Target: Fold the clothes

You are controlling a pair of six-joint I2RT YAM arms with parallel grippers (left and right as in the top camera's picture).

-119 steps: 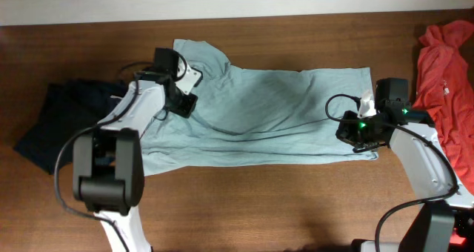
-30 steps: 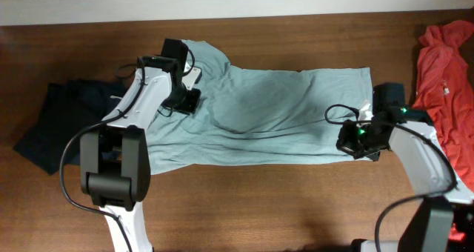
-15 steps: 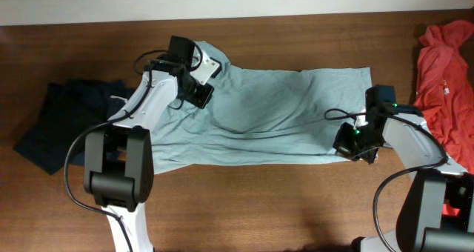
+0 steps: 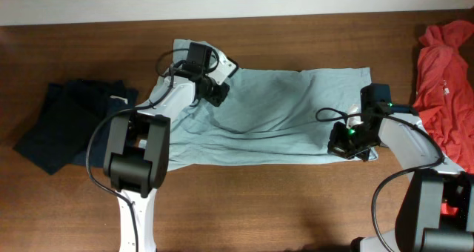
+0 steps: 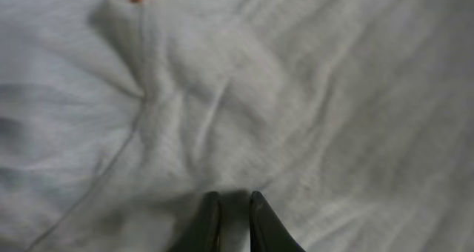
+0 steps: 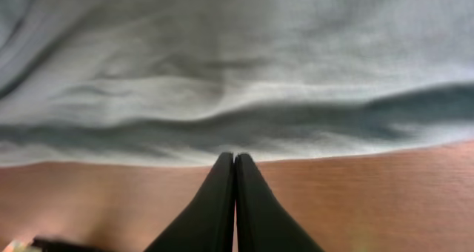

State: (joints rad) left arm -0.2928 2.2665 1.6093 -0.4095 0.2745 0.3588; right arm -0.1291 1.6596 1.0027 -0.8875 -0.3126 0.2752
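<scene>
The shirt (image 4: 281,111) lies spread flat across the middle of the table (image 4: 259,200), its long side running left to right, with 1 sleeve reaching toward the far edge at the left. A navy garment (image 4: 59,126) lies heaped at the table's left end, just beside the shirt, and a red garment (image 4: 444,74) lies at the right end, near the shirt but apart from it.

The left gripper (image 4: 218,96) is down on the shirt close to the neck end. In the left wrist view its fingers (image 5: 209,222) stand almost together, with only a thin slit between them. The slit is filled with cloth, and wrinkles run in toward the tips, so it has a small pinch of the shirt.

The right gripper (image 4: 346,147) sits at the shirt's near right corner. In the right wrist view its 2 fingers are pressed fully together, and the tips meet right at the hem where cloth gives way to bare wood. Whether any of the hem is caught between them cannot be told.
</scene>
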